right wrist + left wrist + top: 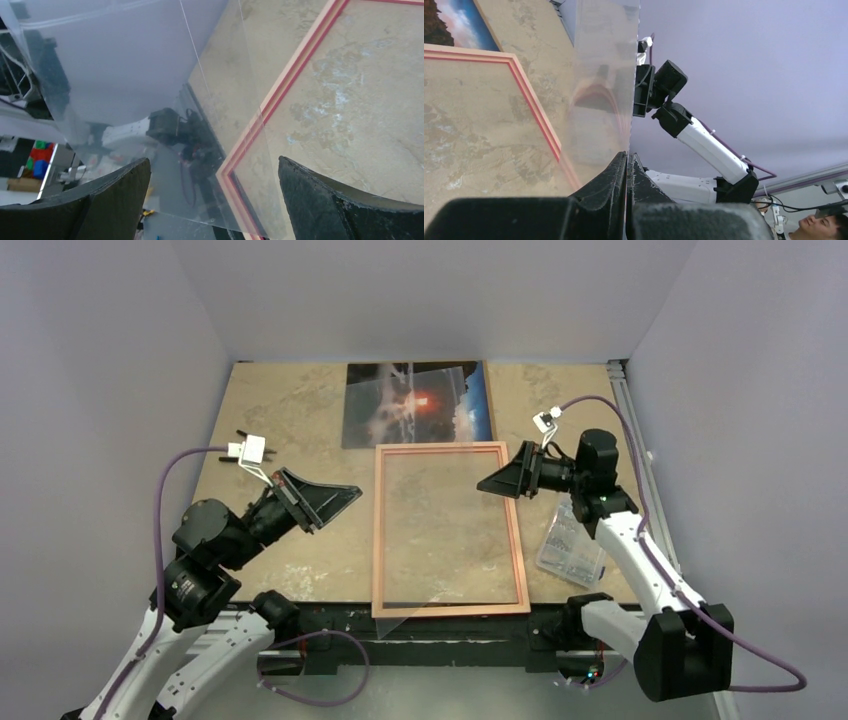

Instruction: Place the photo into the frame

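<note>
Left gripper (628, 192) pinches clear sheet (599, 75); right gripper (214, 165) gapes wide. Photo (415, 405), far side, likely thin, floppy: best taken by edge.

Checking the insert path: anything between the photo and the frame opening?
Yes: the clear sheet, pinched by the left gripper, hangs over the frame opening and, seen from above, overlaps part of the photo. The right gripper is open.
</note>
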